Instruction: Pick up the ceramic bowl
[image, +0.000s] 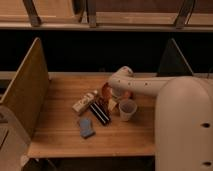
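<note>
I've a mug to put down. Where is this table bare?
Bare: the left of the table, between the wooden side panel and the box; the front edge before the blue pad and cup. Crowded: the middle, where the gripper is at the bowl, beside the dark bar.
</note>
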